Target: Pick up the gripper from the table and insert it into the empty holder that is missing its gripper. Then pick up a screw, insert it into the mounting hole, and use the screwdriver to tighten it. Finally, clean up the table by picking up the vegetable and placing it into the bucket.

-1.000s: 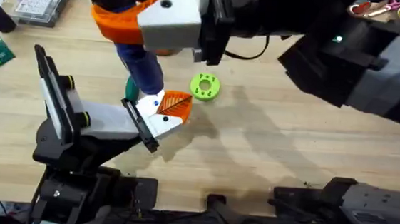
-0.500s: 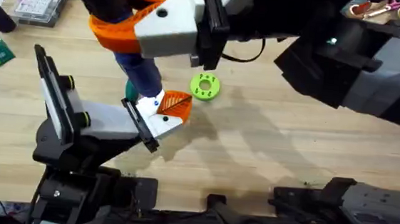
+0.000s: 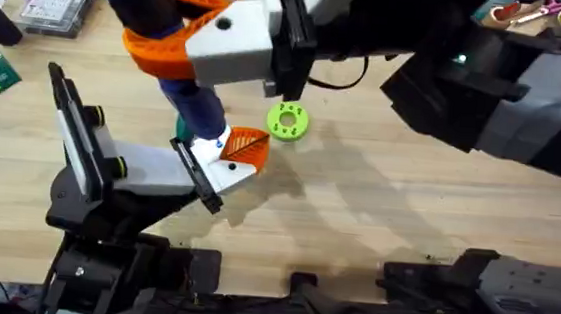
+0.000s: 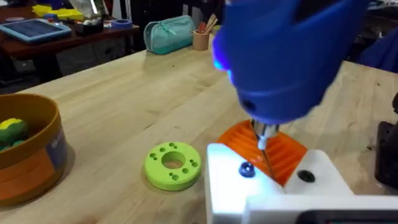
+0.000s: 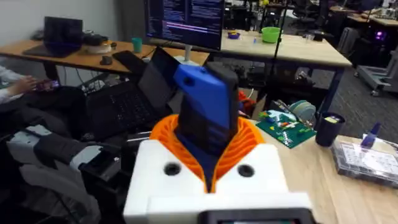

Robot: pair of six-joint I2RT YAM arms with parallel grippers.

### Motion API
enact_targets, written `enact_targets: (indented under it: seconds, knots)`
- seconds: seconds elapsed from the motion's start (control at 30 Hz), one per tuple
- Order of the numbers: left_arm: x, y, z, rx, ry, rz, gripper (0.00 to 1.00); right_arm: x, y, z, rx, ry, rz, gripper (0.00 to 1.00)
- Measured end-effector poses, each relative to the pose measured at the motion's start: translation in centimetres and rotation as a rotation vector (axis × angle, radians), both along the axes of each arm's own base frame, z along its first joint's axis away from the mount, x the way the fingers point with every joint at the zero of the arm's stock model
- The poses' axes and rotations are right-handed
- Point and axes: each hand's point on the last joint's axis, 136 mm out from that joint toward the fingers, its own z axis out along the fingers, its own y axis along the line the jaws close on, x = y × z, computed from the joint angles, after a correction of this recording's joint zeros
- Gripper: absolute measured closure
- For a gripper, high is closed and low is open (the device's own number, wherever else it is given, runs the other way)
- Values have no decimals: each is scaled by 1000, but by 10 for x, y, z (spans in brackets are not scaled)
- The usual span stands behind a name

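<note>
- One fat blue cylindrical screwdriver [image 3: 169,38] runs from the upper left of the overhead frame down to centre-left, its long axis steeply tilted and its thin metal bit [image 4: 263,144] pointing down at the mount.
- The right pincer [image 3: 195,30], white with orange ribbed pads, is clamped around the screwdriver.
- One flat orange ribbed gripper [image 3: 248,146] sits in the white blocky holder [image 3: 218,162], centre-left.
- One lime-green disc [image 3: 286,120] lies beside it on the pale wooden counter [image 3: 387,206].
- One orange-brown bucket [image 4: 25,155] stands at the left wrist frame's left edge.
- Left pincer: cannot tell.
</note>
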Motion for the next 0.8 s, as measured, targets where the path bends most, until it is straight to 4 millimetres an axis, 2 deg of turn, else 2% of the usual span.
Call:
enact_targets:
  seconds: [0.1, 0.3, 0.8]
  knots:
    - [0, 0, 0, 0, 0, 0, 984, -1, 2, -2, -3, 2, 6, 975]
    - [0, 0, 0, 0, 1, 0, 984, 6, 10, -18, -33, 32, 9, 975]
    - [0, 0, 0, 0, 1, -1, 984, 5, 9, -14, -10, -5, 8, 975]
